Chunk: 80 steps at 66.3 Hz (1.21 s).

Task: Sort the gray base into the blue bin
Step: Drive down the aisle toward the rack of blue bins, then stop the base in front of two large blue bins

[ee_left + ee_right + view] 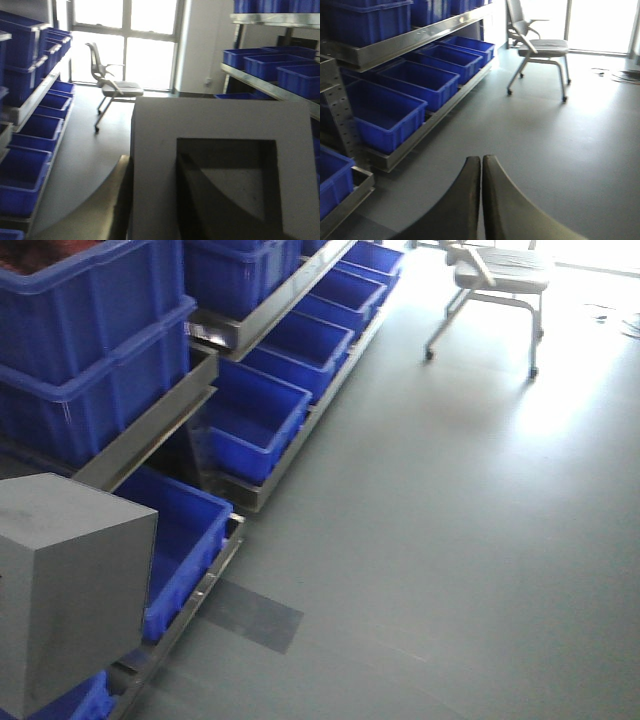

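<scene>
Left pincer clamped; right pincer closed, fingers touching.

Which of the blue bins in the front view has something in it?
The top bin of the upper-left stack: reddish-brown contents show above its rim. The lower-row bins whose insides show look empty.

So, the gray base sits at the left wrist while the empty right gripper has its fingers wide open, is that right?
Not quite: the right gripper is empty, but its fingers are shut, as the right wrist view shows; the gray base part holds.
</scene>
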### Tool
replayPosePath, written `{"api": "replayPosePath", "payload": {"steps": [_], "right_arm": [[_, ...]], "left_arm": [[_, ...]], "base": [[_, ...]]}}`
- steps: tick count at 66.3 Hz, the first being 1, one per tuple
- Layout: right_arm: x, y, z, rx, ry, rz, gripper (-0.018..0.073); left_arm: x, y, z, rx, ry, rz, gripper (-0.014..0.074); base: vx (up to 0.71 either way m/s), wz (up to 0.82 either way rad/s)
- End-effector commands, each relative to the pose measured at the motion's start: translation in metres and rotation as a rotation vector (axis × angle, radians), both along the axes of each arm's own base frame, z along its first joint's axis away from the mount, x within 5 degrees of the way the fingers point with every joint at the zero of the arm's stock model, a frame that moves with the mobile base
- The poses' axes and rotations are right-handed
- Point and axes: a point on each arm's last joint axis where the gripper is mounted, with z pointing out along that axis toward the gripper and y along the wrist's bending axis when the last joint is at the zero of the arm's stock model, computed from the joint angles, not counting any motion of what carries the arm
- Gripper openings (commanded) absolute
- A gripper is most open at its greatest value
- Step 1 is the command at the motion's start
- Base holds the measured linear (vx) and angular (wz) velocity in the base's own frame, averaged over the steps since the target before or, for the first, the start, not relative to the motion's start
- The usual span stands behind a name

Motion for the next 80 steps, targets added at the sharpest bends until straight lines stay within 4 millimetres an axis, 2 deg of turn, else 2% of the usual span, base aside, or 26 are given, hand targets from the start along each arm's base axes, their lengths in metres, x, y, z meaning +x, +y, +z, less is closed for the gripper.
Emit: {"api": "replayPosePath", "payload": {"steps": [1, 80], "right_arm": [[0.0020, -0.0003, 0.0050, -0.018, -0.052, -0.002, -0.0005], [0.0020, -0.0003, 0.0050, -0.018, -0.052, -0.002, -0.0005]], "left_arm": [[-0.0010, 0.0006, 0.0190, -0.074, -0.102, -0.001, -0.0006], [-0.0010, 0.0006, 0.0190, -0.074, -0.102, -0.001, -0.0006]], "base": [[0.23, 0.89], [0.20, 0.79]]}}
